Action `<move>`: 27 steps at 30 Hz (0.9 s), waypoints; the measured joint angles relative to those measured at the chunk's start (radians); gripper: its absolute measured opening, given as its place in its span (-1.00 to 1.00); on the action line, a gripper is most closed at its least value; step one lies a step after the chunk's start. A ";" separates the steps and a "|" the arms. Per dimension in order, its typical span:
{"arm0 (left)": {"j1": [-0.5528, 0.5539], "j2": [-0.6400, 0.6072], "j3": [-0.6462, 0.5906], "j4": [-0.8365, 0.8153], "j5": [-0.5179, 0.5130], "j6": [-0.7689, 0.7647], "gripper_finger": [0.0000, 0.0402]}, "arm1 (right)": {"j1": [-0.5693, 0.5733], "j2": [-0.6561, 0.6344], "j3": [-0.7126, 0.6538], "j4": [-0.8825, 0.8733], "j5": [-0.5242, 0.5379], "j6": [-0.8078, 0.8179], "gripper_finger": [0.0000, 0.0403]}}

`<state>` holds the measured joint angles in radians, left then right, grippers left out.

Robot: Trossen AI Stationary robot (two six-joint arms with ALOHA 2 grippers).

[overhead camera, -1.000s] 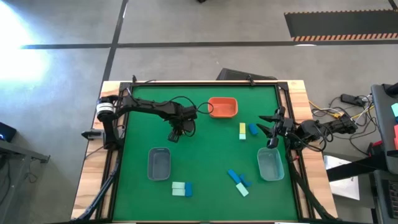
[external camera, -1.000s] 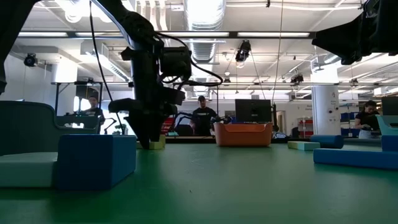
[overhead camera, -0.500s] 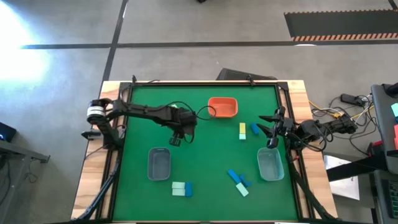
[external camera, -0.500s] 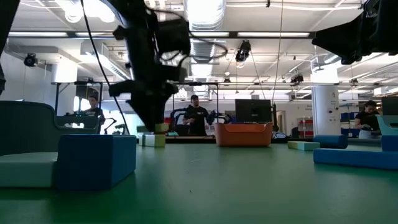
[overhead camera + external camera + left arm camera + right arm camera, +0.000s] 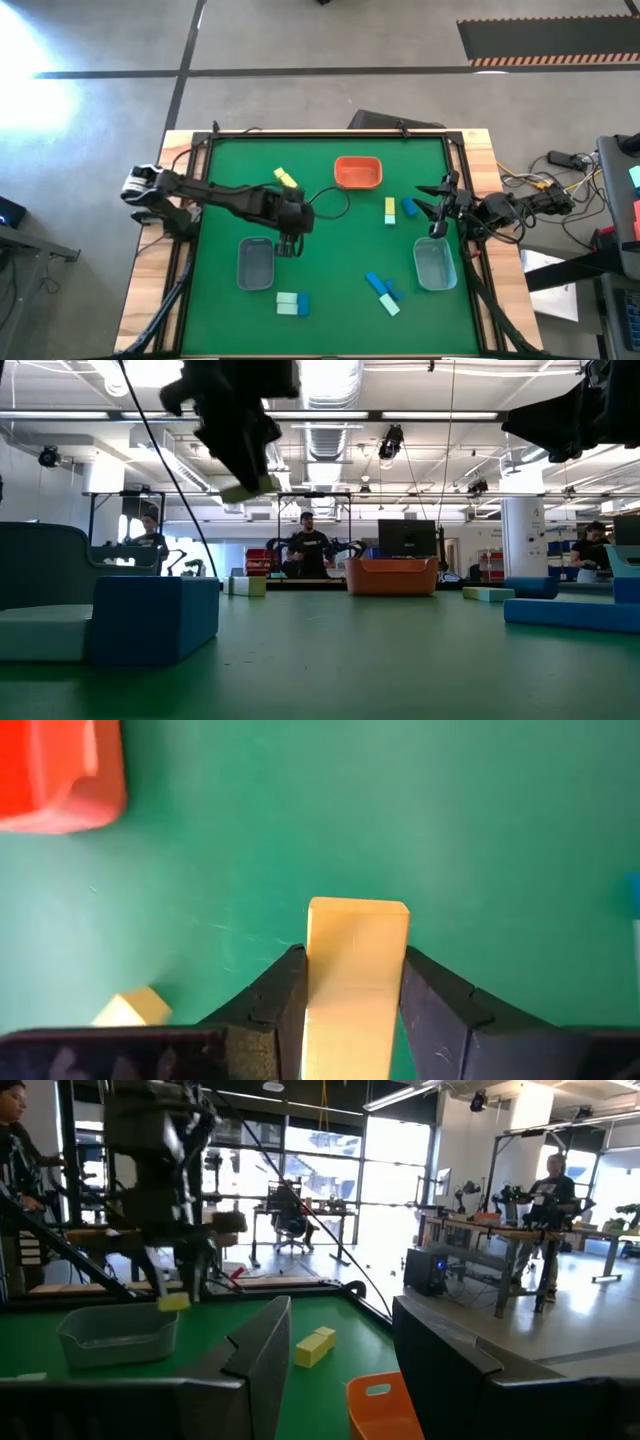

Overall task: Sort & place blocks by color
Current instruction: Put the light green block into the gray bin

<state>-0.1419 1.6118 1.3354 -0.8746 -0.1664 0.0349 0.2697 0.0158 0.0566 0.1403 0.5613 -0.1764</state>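
Nearest on the green desk [image 5: 330,250], a mint and blue pair of blocks [image 5: 293,304] lies at the near edge, left of centre, with a second cluster of blue and mint blocks [image 5: 383,291] to its right. Just beyond stand two clear bins: the left bin [image 5: 255,263] and the right bin [image 5: 435,264].

The left gripper [image 5: 287,243] hangs above the far right corner of the left bin, clamped on a yellow block [image 5: 355,980] whose end sticks out past the fingers [image 5: 270,1005].

The right gripper [image 5: 437,210] waits just beyond the right bin at the desk's right edge, its jaws parted and empty.

Farther off, a yellow and blue pair [image 5: 397,209] lies just left of that gripper. Two loose yellow blocks lie left of the orange tray [image 5: 358,172] near the far edge.
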 joint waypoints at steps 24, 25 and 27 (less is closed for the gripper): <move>-0.250 -0.029 -0.167 -0.295 0.034 -0.850 -0.39 | 0.000 0.000 0.000 0.000 0.000 0.001 -0.18; -0.248 -0.029 -0.171 -0.288 0.033 -0.865 -0.39 | 0.000 0.000 0.000 0.000 0.000 0.001 -0.18; -0.248 -0.029 -0.177 -0.258 0.034 -0.880 -0.38 | 0.000 0.000 0.000 0.000 0.000 0.001 -0.18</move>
<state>-0.3897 1.5829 1.1587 -1.1331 -0.1326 -0.8446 0.2696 0.0158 0.0566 0.1403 0.5617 -0.1753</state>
